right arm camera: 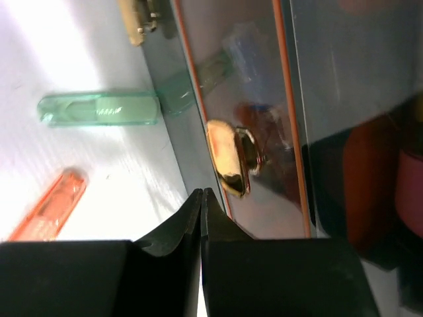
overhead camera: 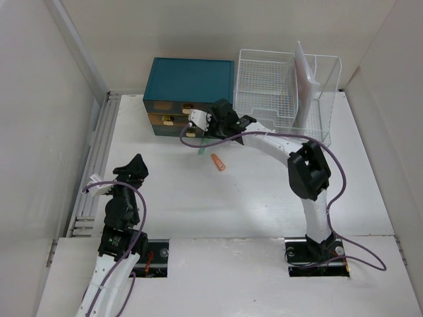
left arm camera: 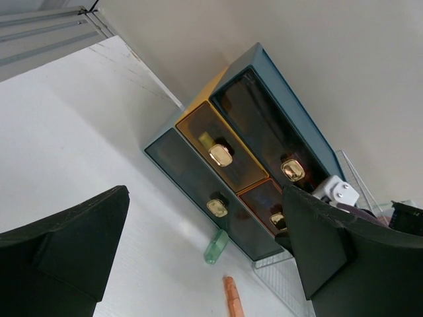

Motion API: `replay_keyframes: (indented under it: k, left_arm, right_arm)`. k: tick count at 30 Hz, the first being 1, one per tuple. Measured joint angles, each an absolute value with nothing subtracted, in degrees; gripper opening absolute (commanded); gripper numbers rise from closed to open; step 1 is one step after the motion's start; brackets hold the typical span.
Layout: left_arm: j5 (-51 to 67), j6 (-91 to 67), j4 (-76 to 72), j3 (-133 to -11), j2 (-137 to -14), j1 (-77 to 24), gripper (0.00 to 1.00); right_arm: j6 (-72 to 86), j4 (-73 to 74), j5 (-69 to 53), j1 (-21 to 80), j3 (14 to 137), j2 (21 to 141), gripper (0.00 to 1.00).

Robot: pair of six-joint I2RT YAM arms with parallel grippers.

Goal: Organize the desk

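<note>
The white desk holds a teal drawer cabinet at the back. A green clear tube and an orange tube lie on the desk in front of it. My right gripper is shut and empty, its tips just below the gold knob of an orange-framed drawer. The green tube and orange tube lie at the left of its view. My left gripper is open and empty at the left. Its view shows the cabinet, green tube and orange tube.
A white wire basket holding a flat white sheet stands right of the cabinet. A grey metal rail runs along the desk's left edge. White walls close in the left, back and right sides.
</note>
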State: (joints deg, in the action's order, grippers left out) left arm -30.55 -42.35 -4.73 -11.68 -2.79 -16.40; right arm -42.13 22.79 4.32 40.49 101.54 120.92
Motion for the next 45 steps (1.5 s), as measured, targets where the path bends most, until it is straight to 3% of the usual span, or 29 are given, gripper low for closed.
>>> replay_keyframes:
  k: [13,25,45]
  left_arm:
    - [-29.6,-42.2,-4.9,-11.7,-2.8,-16.4,1.0]
    - [-28.6,-42.2,-4.9,-11.7,-2.8,-16.4,1.0]
    - [-28.4,-42.2,-4.9,-11.7,-2.8,-16.4,1.0]
  right_arm:
    - [-51.3,21.8,-6.1,41.3,97.4,119.5,0.04]
    - [-53.6,17.0,-4.0,46.2,98.0,124.9,0.03]
    - [-57.1,15.6,1.1,46.4,105.3,133.0,0.03]
